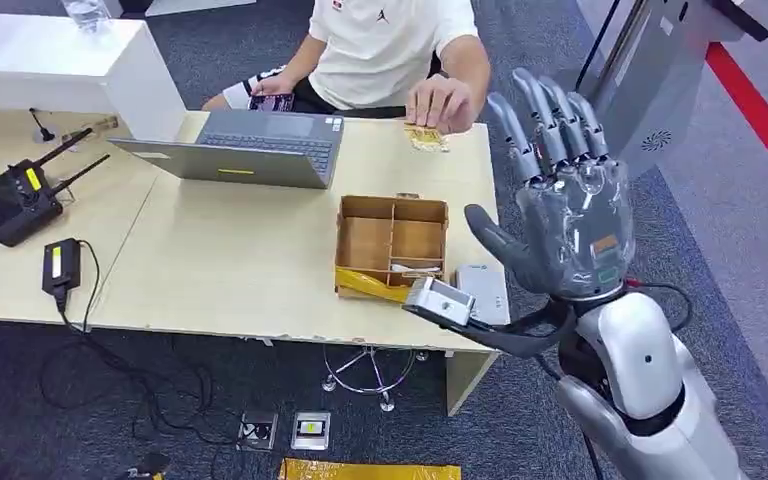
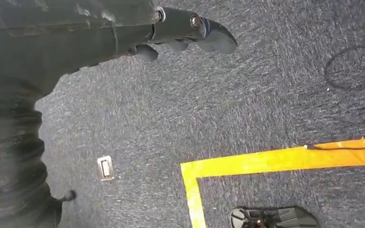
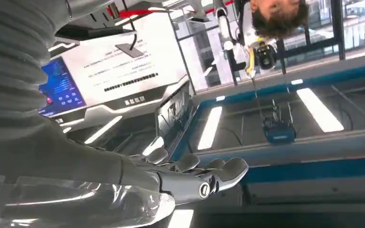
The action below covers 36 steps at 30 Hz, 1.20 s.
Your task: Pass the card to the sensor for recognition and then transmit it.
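Wooden surface (image 1: 220,270), pale, carries most items. A person in a white shirt (image 1: 385,50) sits at its far edge, one hand resting on a small yellowish item (image 1: 426,138); cannot tell whether that is the card. Open grey laptop (image 1: 240,148) on the far side of the surface. Right robot hand (image 1: 560,190) raised upright beyond the surface's right edge, fingers spread wide, palm bare, holding nothing. Divided cardboard box (image 1: 392,245) near the front right corner. Flat grey sensor (image 1: 485,290) just beside the box, below and left of the raised right robot hand, apart from it. Left robot hand (image 2: 190,33) hangs over carpet; fingers extended, grasp state unclear.
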Each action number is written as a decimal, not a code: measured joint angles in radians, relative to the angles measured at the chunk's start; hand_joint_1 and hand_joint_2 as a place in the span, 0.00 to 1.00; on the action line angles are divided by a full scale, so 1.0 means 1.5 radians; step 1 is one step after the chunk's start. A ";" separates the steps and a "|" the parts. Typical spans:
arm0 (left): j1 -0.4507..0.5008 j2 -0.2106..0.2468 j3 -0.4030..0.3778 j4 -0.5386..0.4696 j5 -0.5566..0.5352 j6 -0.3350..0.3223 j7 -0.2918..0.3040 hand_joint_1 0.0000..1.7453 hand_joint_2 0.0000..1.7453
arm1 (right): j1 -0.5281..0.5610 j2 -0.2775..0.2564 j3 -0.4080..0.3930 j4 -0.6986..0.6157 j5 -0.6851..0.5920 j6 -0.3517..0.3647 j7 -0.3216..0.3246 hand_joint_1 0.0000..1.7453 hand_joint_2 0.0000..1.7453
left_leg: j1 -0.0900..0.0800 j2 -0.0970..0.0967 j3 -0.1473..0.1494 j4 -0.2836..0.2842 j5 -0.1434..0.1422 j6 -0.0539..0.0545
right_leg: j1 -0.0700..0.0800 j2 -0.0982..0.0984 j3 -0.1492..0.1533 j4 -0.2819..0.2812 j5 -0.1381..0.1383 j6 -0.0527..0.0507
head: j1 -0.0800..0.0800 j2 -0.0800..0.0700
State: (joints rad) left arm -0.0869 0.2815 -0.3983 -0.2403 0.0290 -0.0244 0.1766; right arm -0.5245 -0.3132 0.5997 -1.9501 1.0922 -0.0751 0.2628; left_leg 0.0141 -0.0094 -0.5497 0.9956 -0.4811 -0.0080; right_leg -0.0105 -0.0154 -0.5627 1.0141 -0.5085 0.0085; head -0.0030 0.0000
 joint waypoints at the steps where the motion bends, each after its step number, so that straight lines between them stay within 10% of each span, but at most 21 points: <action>1: 0.000 0.000 -0.001 0.000 0.000 0.000 0.000 0.00 1.00 | -0.003 0.000 0.003 0.005 0.000 0.001 0.000 0.00 1.00 | 0.000 0.000 0.000 0.000 0.000 0.000 | 0.000 0.000 0.000 0.000 0.000 0.000 | 0.000 0.000; 12: 0.000 0.000 -0.007 0.000 -0.013 -0.006 -0.007 0.00 1.00 | -0.059 0.008 0.043 0.119 0.002 0.055 0.013 0.00 1.00 | 0.000 0.000 0.000 0.000 0.000 0.000 | 0.000 0.000 0.000 0.000 0.000 0.000 | 0.000 0.000; 25: -0.002 0.000 -0.020 0.000 -0.021 -0.012 -0.018 0.00 1.00 | -0.145 0.092 0.098 0.418 0.042 0.015 0.020 0.00 1.00 | 0.000 0.000 -0.001 0.000 0.000 0.000 | 0.000 0.000 -0.001 0.000 0.000 0.000 | 0.000 0.000; 36: -0.001 0.000 -0.028 0.001 -0.026 -0.011 -0.020 0.00 1.00 | -0.151 0.106 0.119 0.502 0.033 -0.005 0.020 0.00 1.00 | 0.000 0.000 -0.001 0.000 0.000 0.000 | 0.000 0.000 -0.001 0.000 0.000 0.000 | 0.000 0.000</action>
State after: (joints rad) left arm -0.0888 0.2819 -0.4410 -0.2396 -0.0103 -0.0404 0.1469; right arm -0.7505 -0.1537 0.7774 -1.1971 1.1414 -0.0820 0.2934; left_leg 0.0143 -0.0096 -0.5509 0.9959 -0.4810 -0.0082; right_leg -0.0101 -0.0152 -0.5640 1.0145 -0.5084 0.0084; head -0.0031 0.0000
